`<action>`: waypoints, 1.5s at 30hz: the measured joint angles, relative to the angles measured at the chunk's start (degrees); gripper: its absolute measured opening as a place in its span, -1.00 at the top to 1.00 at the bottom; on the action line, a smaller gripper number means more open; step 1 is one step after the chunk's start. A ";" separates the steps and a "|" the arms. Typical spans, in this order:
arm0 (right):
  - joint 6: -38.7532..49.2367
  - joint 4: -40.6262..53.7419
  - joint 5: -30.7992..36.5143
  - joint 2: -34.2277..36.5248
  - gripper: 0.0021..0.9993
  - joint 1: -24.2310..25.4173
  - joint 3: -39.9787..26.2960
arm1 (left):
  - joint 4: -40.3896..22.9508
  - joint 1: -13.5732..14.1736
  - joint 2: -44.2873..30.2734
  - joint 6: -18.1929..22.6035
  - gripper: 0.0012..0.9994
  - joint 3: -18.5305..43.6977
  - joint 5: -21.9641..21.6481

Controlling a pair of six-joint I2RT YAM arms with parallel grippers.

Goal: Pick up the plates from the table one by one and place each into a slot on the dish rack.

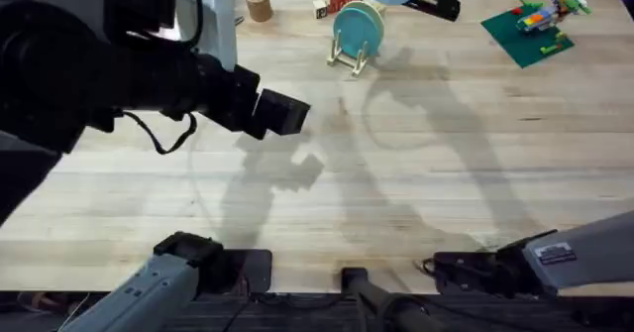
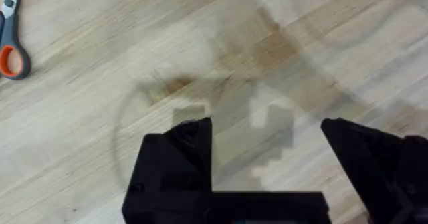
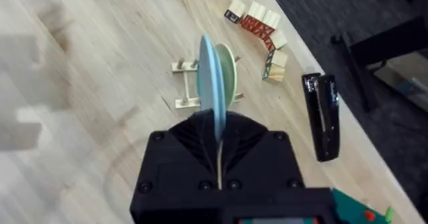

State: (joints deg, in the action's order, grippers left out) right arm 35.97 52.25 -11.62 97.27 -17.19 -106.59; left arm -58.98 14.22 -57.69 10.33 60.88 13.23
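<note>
The right gripper (image 3: 219,158) is clamped on the blue plate (image 3: 212,83), held on edge directly above the rack (image 1: 352,59). The teal plate (image 1: 359,28) already stands in a slot, so the blue plate's edge must line up with a free slot beside it. The left gripper (image 2: 267,150) hangs empty with jaws apart over the bare table (image 1: 436,164), well away.
</note>
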 joint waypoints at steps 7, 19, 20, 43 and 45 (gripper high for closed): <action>2.69 -0.92 0.07 0.19 0.94 0.00 0.00 | 0.01 0.00 0.00 0.00 -0.99 0.00 -0.02; 3.12 -0.92 0.04 0.20 0.94 0.00 0.00 | 0.02 0.00 0.00 0.00 -0.99 0.00 0.00; 3.10 -0.87 0.04 0.20 0.94 0.00 0.00 | 0.02 0.00 0.00 0.00 -0.99 0.00 -0.02; 2.84 -2.40 -1.75 10.11 0.94 -2.08 -0.20 | -0.28 0.00 0.00 0.00 -0.99 0.00 -0.02; 2.84 -2.47 -1.75 11.10 0.94 -2.16 -0.20 | -0.42 0.00 0.00 0.02 -0.99 0.00 -0.02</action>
State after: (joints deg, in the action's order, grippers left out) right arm 38.81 49.78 -13.37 108.37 -19.35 -106.78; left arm -59.40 14.22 -57.69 10.35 60.88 13.21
